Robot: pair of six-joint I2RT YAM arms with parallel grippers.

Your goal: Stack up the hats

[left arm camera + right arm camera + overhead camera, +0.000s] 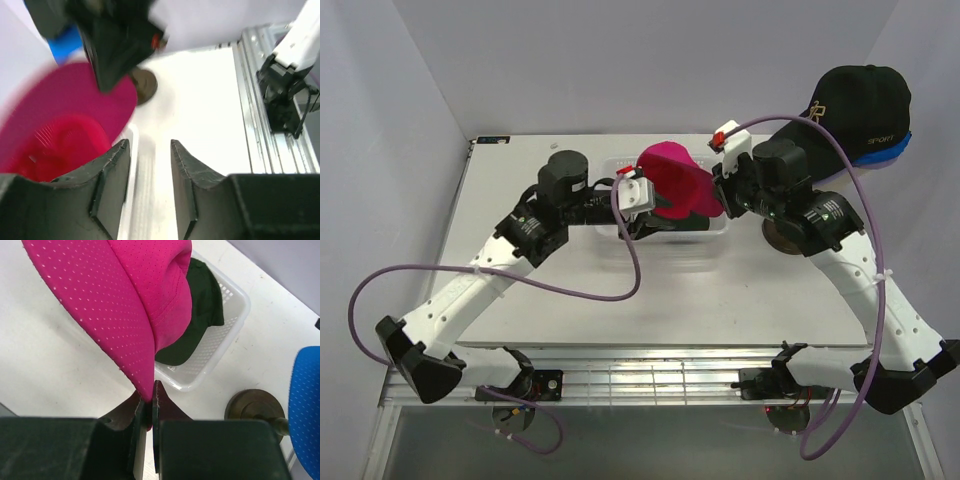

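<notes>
1 hat is in the air: the magenta cap (125,305) hangs above the basket (222,337), pinched at the edge of its brim by the right pincer (151,400), whose jaws are nearly closed on the thin fabric. The left pincer (150,155) stands open with nothing between its jaws, just beside the cap's crown. A dark green cap (202,300) lies in the basket. Over at the far right, the black cap (860,95) sits on top of the blue cap (888,150), above a round stand base (255,407) on the surface (720,300).

Likely trouble from here:
- The hold is only on the brim's rim — a quick swing toward the stack could make the cap twist or slide out and drop back into the basket.
- The dangling crown may brush the left pincer, which is close, and get dragged.
- Setting the cap down crooked or pushing sideways could shove the 2 stacked hats off their perch.
</notes>
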